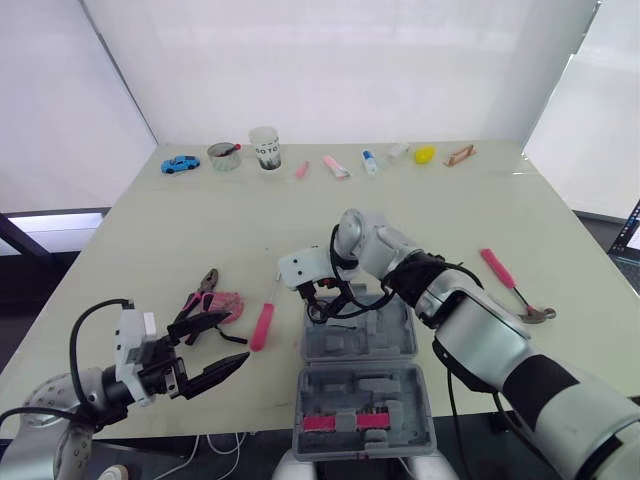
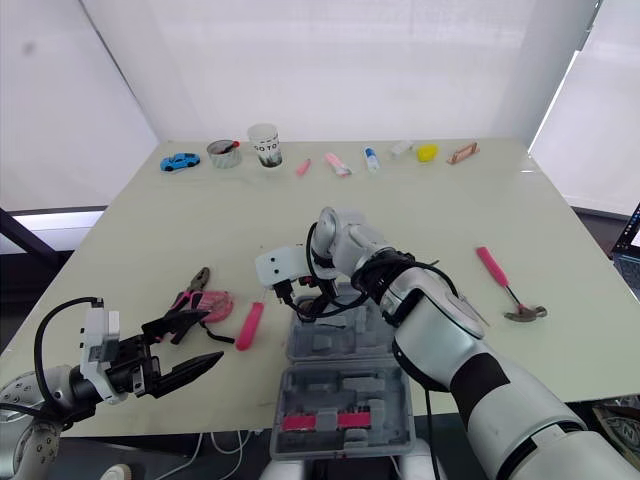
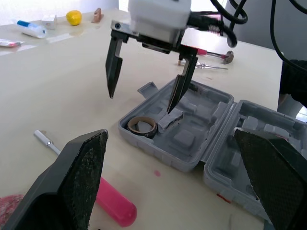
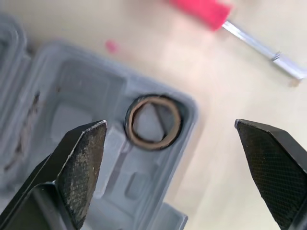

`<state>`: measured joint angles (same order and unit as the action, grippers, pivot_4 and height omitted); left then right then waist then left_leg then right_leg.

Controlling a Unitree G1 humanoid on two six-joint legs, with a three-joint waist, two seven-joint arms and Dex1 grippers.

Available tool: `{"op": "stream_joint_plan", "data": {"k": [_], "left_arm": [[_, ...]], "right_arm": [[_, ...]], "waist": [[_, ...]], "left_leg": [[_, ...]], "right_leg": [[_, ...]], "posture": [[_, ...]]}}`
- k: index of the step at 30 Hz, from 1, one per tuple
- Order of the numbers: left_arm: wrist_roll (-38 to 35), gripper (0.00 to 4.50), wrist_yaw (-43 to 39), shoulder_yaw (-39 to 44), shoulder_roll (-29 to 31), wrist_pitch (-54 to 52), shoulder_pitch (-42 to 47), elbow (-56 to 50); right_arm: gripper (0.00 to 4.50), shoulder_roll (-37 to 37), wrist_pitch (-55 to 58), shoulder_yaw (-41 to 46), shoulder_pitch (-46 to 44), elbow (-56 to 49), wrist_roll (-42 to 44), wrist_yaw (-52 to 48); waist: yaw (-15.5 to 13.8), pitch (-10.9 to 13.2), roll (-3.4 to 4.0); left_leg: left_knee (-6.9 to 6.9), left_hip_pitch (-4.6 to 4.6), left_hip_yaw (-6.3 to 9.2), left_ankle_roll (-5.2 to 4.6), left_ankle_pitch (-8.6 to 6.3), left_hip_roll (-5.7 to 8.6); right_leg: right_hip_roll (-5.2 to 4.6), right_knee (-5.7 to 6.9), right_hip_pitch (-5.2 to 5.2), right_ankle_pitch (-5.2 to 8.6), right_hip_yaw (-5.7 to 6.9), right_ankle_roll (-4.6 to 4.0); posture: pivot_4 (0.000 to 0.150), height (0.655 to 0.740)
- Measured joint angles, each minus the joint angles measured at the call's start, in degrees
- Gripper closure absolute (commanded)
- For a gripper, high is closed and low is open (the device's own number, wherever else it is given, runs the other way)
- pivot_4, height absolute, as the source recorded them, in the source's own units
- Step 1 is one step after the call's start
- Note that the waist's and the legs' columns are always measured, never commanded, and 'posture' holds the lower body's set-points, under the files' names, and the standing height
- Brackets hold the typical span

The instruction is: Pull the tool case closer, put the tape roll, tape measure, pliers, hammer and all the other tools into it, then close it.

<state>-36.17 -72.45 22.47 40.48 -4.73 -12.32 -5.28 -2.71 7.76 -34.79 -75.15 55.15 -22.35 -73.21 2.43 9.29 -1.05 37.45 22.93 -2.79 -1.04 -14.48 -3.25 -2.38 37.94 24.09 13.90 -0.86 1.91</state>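
The grey tool case lies open at the table's front edge, a row of pink bits in its near half. A brown tape roll rests in a corner pocket of the far half. My right gripper hangs open just above that roll, holding nothing. To the left of the case lie a pink-handled screwdriver, a pink tape measure and pliers. My left gripper is open and empty, near the front edge just in front of the pliers. A pink-handled hammer lies far right.
Along the table's far edge stand a blue toy car, a small bowl, a white cup, some tubes and a yellow object. My right arm reaches across the case's right side.
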Motion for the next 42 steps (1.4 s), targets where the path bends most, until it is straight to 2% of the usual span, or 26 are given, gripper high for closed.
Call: {"op": "stream_joint_plan", "data": {"k": [1,3,11,14,15,16,26,42], "left_arm": [[0.0,0.00,0.0,-0.1,0.0,0.0,0.2,0.1],[0.1,0.00,-0.1,-0.2,0.0,0.0,0.7,0.5],[0.4,0.00,-1.1,-0.6,0.2,0.0,2.6,2.1],[0.6,0.00,-1.3,-0.7,0.6,0.0,3.7,2.6],[0.6,0.00,-1.4,-0.7,0.7,0.0,4.0,2.8],[0.7,0.00,-1.6,-0.8,0.7,-0.1,4.4,3.1],[1.1,0.00,-2.9,-0.8,1.6,-0.7,5.6,4.9],[1.2,0.00,-3.6,-0.8,2.8,-1.5,6.3,5.0]], "right_arm": [[0.82,0.3,1.4,1.9,0.7,-1.3,1.2,0.6],[1.75,1.3,4.8,7.2,3.9,-5.5,4.9,3.4],[1.75,4.3,11.7,13.6,18.6,-19.4,10.7,10.7],[2.51,4.6,13.3,14.6,22.5,-24.2,12.7,12.1],[3.11,4.8,13.6,14.6,23.6,-25.9,13.2,12.5],[3.47,5.0,13.9,14.5,24.9,-27.6,13.5,12.9],[3.47,4.5,12.3,15.1,31.8,-31.4,17.4,18.3],[3.47,2.3,2.8,14.4,32.8,-15.8,17.6,24.9]], "waist": [[0.0,0.0,-0.01],[-0.1,0.0,-0.04],[0.0,0.0,-0.05],[0.2,0.0,-0.05],[0.1,0.0,-0.05],[0.1,0.0,-0.05],[0.0,0.0,-0.06],[0.1,0.0,-0.09]], "left_leg": [[-0.02,0.00,0.01,0.00,0.00,0.00],[-0.02,0.00,0.03,0.00,0.00,0.01],[-0.02,0.01,-0.01,0.00,0.00,0.05],[-0.02,-0.01,-0.01,0.00,0.00,0.03],[-0.02,-0.01,-0.01,0.00,0.00,0.02],[-0.02,-0.01,0.00,0.00,0.00,0.02],[-0.02,-0.01,-0.01,0.00,0.00,0.02],[-0.02,-0.07,-0.02,-0.01,0.00,0.01]], "right_leg": [[-0.01,0.00,0.00,0.00,0.00,0.00],[-0.04,-0.01,-0.01,0.00,0.03,0.00],[-0.09,0.00,-0.01,-0.01,0.02,0.02],[-0.02,0.02,0.00,-0.01,0.01,0.02],[-0.01,0.02,0.00,-0.01,0.02,0.02],[-0.01,0.02,-0.01,-0.01,0.03,0.02],[0.01,0.00,-0.01,-0.01,0.00,0.02],[0.02,0.02,-0.04,-0.01,-0.04,0.02]], "posture": [[0.150,0.7400],[0.150,0.7400],[0.150,0.7400],[0.150,0.7400],[0.150,0.7400],[0.150,0.7400],[0.150,0.7400],[0.150,0.7400]]}}
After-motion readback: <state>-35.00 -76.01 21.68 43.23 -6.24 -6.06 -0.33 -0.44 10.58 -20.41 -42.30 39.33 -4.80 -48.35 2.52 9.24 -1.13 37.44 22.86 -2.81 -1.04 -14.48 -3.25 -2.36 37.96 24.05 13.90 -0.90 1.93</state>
